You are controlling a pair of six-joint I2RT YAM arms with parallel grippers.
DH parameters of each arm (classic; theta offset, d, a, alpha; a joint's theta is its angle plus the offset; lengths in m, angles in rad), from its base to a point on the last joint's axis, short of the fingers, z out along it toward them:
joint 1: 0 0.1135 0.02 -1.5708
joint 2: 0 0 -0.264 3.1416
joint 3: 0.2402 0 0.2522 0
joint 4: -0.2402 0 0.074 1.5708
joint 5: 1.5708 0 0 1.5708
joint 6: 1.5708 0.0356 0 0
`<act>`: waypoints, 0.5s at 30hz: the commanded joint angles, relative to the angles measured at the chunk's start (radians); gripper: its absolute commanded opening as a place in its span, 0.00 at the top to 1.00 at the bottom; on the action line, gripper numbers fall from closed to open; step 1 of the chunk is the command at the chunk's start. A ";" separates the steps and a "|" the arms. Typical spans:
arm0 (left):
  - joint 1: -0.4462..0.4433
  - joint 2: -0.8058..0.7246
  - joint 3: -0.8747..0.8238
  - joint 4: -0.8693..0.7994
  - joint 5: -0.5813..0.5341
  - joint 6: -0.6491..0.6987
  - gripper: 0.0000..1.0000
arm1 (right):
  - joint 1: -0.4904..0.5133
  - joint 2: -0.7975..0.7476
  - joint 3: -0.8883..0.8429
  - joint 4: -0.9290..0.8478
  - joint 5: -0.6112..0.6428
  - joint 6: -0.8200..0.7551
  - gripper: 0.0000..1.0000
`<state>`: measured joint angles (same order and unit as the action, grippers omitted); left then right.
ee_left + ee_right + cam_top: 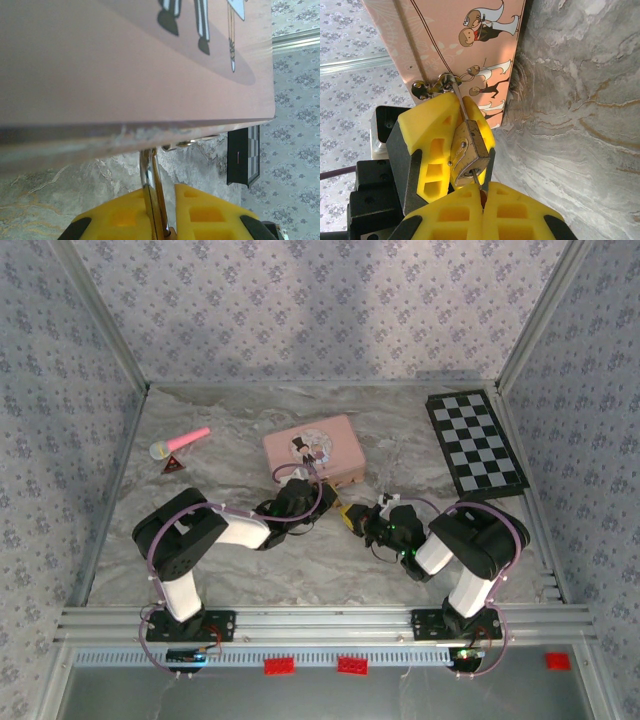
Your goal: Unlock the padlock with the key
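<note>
Both end effectors on padlock (pixel 467 156), hung from hasp (pixel 426 88) at front of pink box (pixel 312 448).
L end effector (pixel 160 202): almost closed, yellow fingers (pixel 432 145) clamped on padlock body from both sides, thin grey shackle running up thru hasp loop. R end effector (pixel 479 200): fully closed, pinching key (pixel 476 178); thin metal shaft visible betw. fingertips and padlock's bottom face, touching it; how deep in, can't tell. Padlock tilted, off table (pixel 570 130), just beside box's front wall, betw. the two end effectors. Top view: arms meet mid-table in front of box; checkerboard (pixel 477 443) at far R, pink toy mic (pixel 180 443) + small red triangle (pixel 173 466) at far L, all well apart from padlock.
</note>
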<state>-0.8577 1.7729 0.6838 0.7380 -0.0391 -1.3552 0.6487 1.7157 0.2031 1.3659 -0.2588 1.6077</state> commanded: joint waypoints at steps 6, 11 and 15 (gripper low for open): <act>-0.012 -0.021 -0.007 0.058 0.119 -0.134 0.99 | -0.003 0.001 0.027 0.028 0.012 0.000 1.00; -0.015 -0.021 -0.004 0.061 0.120 -0.136 0.99 | 0.000 0.015 0.043 0.028 0.003 0.007 1.00; -0.014 -0.026 -0.007 0.063 0.120 -0.136 0.99 | 0.006 0.006 0.045 0.028 0.016 0.011 1.00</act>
<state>-0.8574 1.7691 0.6834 0.7364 -0.0387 -1.3613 0.6487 1.7199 0.2142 1.3651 -0.2584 1.6093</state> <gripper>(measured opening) 0.133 0.051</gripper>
